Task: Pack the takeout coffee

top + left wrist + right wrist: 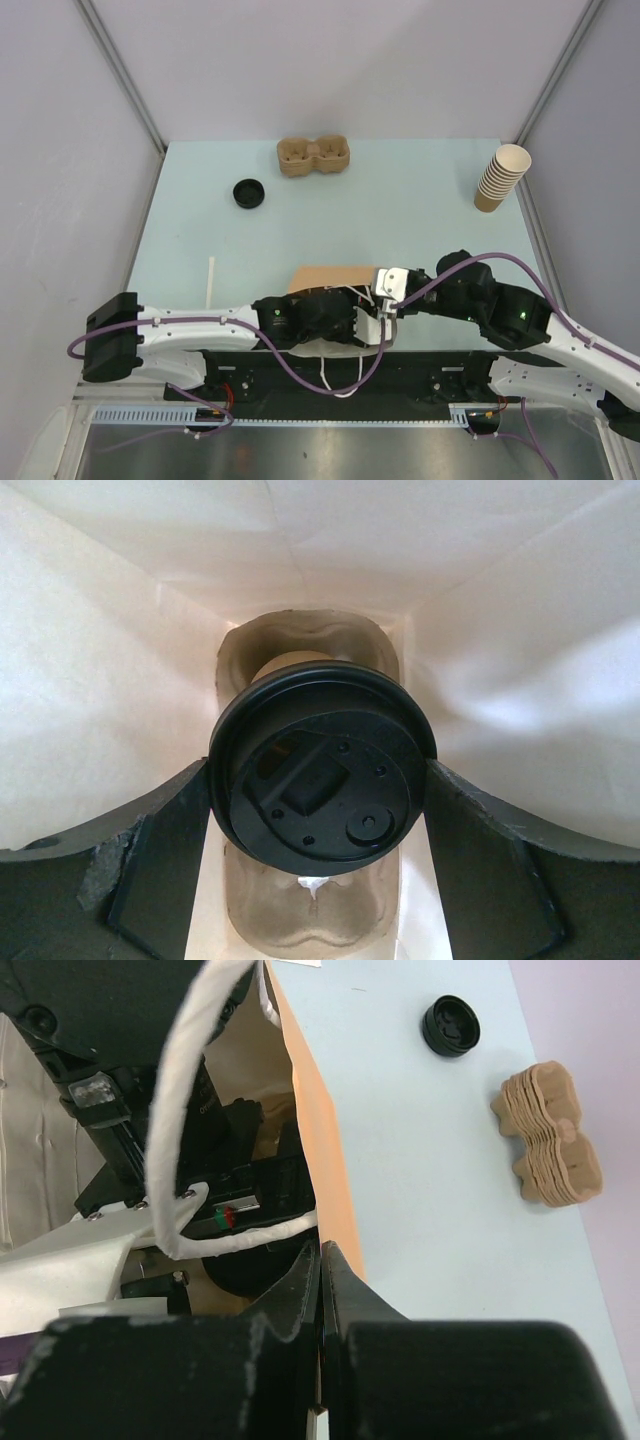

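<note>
The takeout coffee (322, 780) is a tan cup under a black lid, seen lid-on inside a brown paper bag (330, 277) with white inner walls (100, 680). It stands over a brown pulp tray (310, 920) at the bag's bottom. My left gripper (318, 780) reaches into the bag, and its fingers (170, 870) press both sides of the lid. In the top view the bag hides that hand and the cup. My right gripper (322, 1250) is shut on the bag's brown edge (318, 1140) at the mouth, next to the white cord handles (170, 1130).
A loose black lid (248, 192) lies at the back left of the table. A stack of pulp trays (313, 157) sits at the back centre, and a tall stack of paper cups (500, 178) at the back right. A white stick (211, 282) lies left of the bag.
</note>
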Robot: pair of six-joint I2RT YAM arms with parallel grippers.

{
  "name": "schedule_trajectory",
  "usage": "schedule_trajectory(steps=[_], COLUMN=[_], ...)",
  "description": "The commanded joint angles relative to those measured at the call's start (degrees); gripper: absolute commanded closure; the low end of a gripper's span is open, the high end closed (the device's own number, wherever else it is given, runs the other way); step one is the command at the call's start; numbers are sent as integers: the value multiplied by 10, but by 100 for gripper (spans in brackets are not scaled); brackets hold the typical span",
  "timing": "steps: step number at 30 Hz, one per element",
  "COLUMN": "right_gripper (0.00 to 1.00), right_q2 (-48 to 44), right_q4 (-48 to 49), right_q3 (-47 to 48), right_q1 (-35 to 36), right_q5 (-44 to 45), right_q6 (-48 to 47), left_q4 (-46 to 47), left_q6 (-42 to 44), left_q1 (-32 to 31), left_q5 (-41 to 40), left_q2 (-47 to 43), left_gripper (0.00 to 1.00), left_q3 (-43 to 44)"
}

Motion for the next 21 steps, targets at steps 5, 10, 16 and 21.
schedule_trajectory(steps=[5, 10, 16, 21], right_gripper=[100, 100, 100, 100], right_q2=[-11, -6, -5, -4], right_q4=[25, 25, 26, 26], right_q3=[23, 24, 24, 24], right_q1=[6, 4, 3, 1], right_q5=[-17, -24, -28, -31], right_q6=[-4, 5, 8, 10], left_q4=[-11, -28, -37, -36], left_q6=[-27, -36, -38, -33], left_q1=[-4, 7, 24, 24], left_q5=[-4, 6, 14, -5], left_q2=[19, 38, 48, 62], left_gripper=[89, 88, 89, 90], left_q3=[16, 34, 40, 45])
